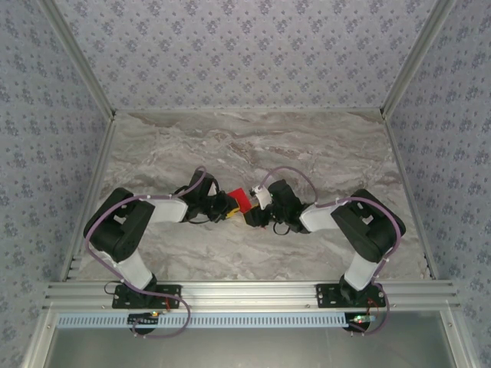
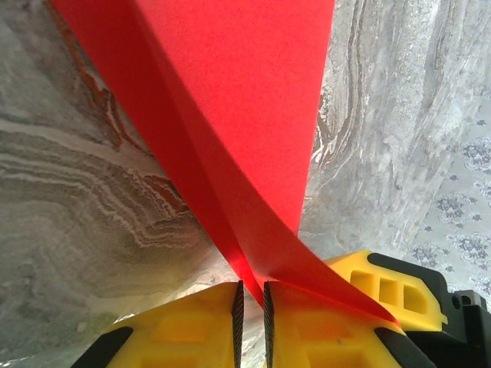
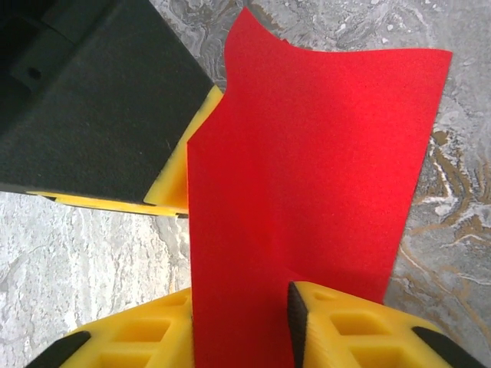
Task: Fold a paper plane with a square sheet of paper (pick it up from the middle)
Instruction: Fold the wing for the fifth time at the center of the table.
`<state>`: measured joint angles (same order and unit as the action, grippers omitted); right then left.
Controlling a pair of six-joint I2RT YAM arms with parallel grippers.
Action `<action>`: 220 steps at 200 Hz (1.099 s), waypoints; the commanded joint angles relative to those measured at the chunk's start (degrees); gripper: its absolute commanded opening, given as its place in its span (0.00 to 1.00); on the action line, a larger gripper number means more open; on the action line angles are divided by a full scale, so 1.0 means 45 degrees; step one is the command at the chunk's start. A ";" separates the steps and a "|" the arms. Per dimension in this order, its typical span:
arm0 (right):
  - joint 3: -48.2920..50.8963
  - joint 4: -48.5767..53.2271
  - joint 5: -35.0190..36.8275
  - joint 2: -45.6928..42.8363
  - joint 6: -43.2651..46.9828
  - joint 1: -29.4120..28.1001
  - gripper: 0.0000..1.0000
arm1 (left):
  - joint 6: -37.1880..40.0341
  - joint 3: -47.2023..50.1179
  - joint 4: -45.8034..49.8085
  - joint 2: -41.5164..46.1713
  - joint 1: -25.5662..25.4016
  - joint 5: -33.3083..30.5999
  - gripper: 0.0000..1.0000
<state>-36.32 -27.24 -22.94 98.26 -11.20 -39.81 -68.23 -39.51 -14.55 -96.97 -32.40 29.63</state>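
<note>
Left fingers [image 2: 192, 330]: yellow moulded blocks with black ribbed pads, pressed nearly together on a pointed corner of the square sheet of paper [image 2: 245, 100]. Sheet: matte bright red, bent along a soft fold, hanging between your two arms above the grey veined marble-look surface [image 2: 92, 199]. Right fingers [image 3: 360, 330]: yellow, standing apart with a folded red band running between them. You cannot tell whether they grip.

Beyond the square sheet of paper [image 1: 241, 199], the table [image 1: 253, 146] lies bare up to the back wall [image 1: 245, 54], with room to pass. The left gripper [image 1: 229, 207] blocks its left side and the right gripper [image 1: 251, 208] its right. The left arm [image 1: 153, 211] and right arm [image 1: 337, 215] crowd the near side.
</note>
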 commanded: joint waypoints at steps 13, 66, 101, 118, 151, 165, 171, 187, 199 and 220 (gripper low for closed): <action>-0.0326 0.0488 -0.0049 0.0056 -0.0256 0.0065 0.24 | 0.0144 -0.0279 0.0264 0.0036 -0.0109 0.0296 0.18; -0.0315 0.0238 -0.0567 0.0305 -0.1118 0.0339 0.06 | 0.0337 -0.0010 0.0362 0.0913 -0.0105 -0.0008 0.18; -0.0423 -0.0232 -0.1817 0.0628 -0.2222 0.0777 0.02 | 0.0510 0.0375 0.0234 0.1481 -0.0122 -0.0158 0.18; -0.0567 -0.0293 -0.2314 0.0793 -0.2671 0.0854 0.01 | 0.0547 0.0496 0.0026 0.1567 -0.0135 -0.0095 0.18; -0.0831 -0.0349 -0.2969 0.1194 -0.3403 0.0896 0.00 | 0.0522 0.0527 -0.0537 0.1429 -0.0267 0.0137 0.18; -0.0980 -0.0371 -0.3179 0.1370 -0.3687 0.0901 0.00 | 0.0549 0.0498 -0.0649 0.1336 -0.0319 0.0159 0.18; -0.1032 -0.0371 -0.3276 0.1422 -0.3813 0.0914 0.00 | 0.0567 0.0479 -0.0687 0.1273 -0.0336 0.0154 0.18; -0.1171 -0.0374 -0.3451 0.1619 -0.4098 0.0929 0.00 | 0.0568 0.0516 -0.0723 0.1188 -0.0339 0.0054 0.18; -0.1269 -0.0268 -0.3548 0.1729 -0.4208 0.0921 0.00 | 0.0586 0.0567 -0.0833 0.1114 -0.0338 -0.0034 0.17; -0.1501 0.0227 -0.3574 0.1890 -0.4247 0.0921 0.00 | 0.0566 0.0673 -0.1011 0.1043 -0.0343 -0.0204 0.17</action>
<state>-41.12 -28.21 -37.01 105.30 -28.34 -36.03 -66.92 -36.99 -16.80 -91.22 -33.56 29.15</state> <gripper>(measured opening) 0.069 0.174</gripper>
